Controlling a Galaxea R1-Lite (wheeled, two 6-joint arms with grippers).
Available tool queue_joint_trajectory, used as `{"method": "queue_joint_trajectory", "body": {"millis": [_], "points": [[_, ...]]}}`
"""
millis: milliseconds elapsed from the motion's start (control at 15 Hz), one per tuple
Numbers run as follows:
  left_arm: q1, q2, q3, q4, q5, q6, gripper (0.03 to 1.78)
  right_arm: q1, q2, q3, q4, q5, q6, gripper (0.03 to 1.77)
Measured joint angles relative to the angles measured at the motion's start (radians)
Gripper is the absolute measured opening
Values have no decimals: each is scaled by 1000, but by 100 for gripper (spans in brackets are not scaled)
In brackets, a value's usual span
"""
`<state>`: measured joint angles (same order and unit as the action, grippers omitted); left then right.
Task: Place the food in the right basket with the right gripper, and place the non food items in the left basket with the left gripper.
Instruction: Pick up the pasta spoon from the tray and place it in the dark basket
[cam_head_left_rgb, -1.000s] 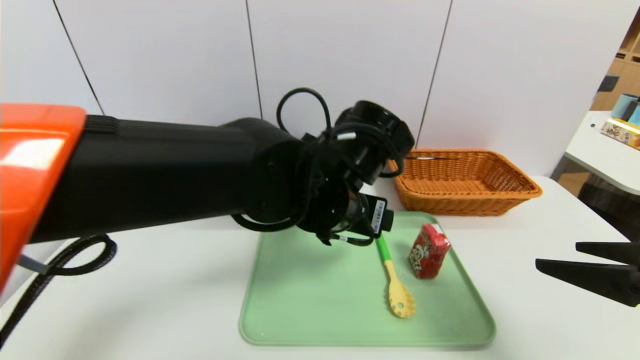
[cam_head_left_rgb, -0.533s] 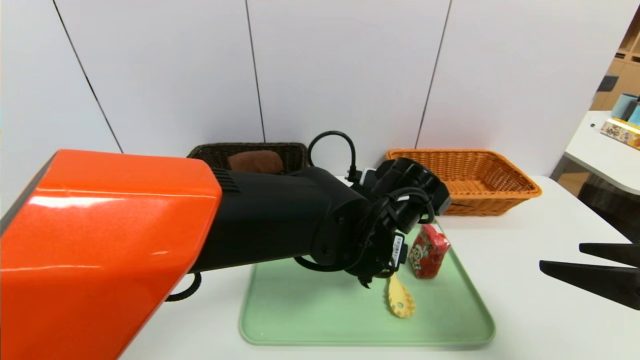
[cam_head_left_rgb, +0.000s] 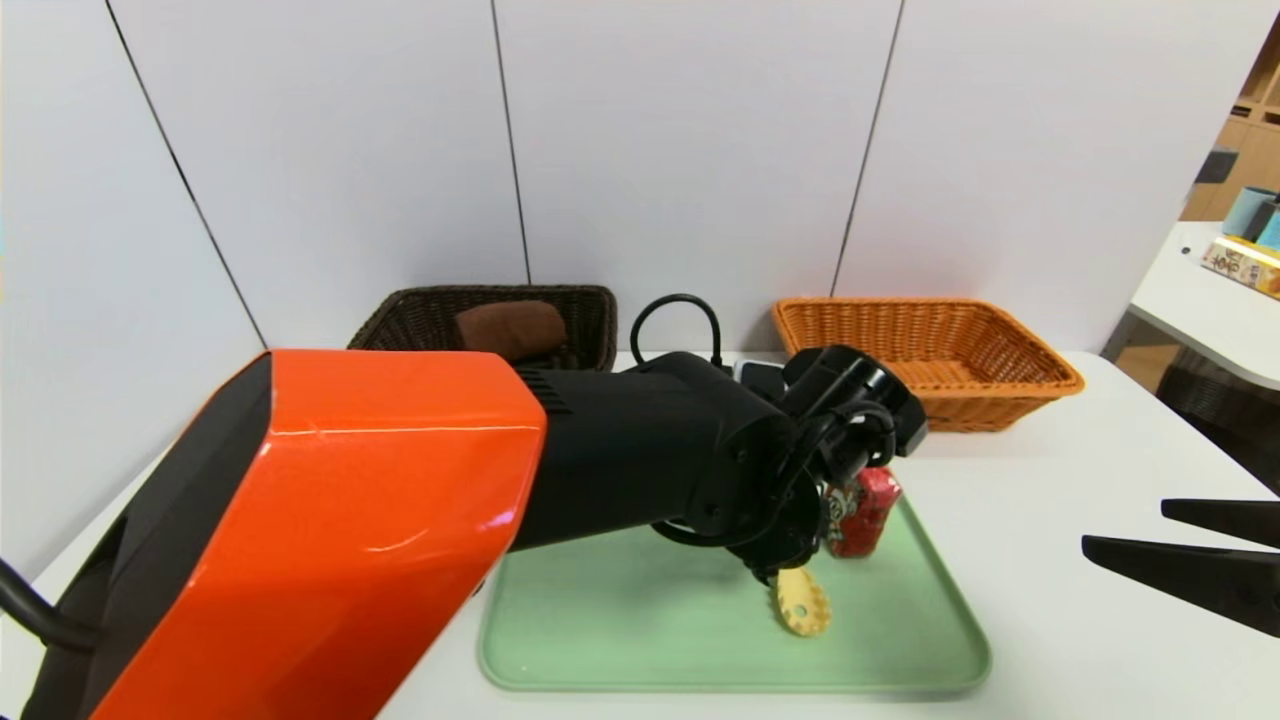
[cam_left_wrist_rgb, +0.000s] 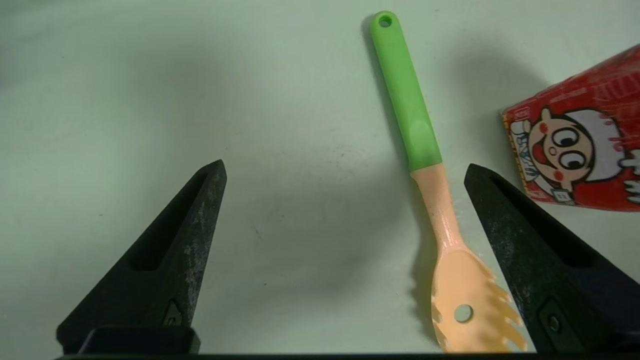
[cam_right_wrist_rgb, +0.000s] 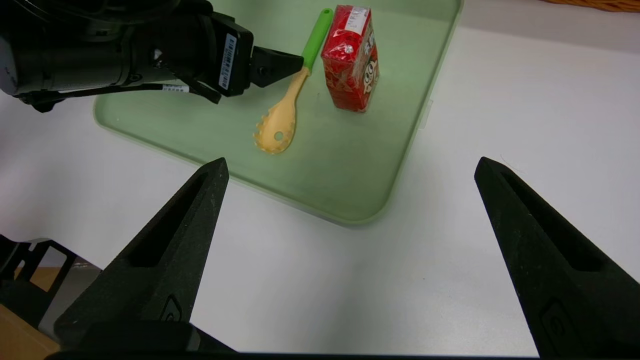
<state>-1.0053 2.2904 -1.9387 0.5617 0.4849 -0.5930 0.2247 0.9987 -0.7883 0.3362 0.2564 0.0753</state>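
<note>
Spoon (cam_left_wrist_rgb: 425, 165) lies flat on the green tray (cam_head_left_rgb: 620, 640), just beside the red carton (cam_head_left_rgb: 858, 512). I have the left gripper (cam_left_wrist_rgb: 345, 175) spread wide above its neck; next I must lower, centre and close. Right gripper (cam_right_wrist_rgb: 350, 170) waits open off the tray's right edge.

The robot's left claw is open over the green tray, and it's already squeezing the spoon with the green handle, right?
Not quite. The left gripper is open over the green tray, but it isn't squeezing the spoon yet. The left wrist view shows the spoon lying flat on the tray between the spread jaws, not gripped by either one.
</note>
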Motion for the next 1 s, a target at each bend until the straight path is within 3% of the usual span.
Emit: {"method": "queue_joint_trajectory", "body": {"millis": [1000], "points": [[1, 65, -7, -59, -1, -1, 169, 0, 0, 15, -4, 1, -2, 170]]}}
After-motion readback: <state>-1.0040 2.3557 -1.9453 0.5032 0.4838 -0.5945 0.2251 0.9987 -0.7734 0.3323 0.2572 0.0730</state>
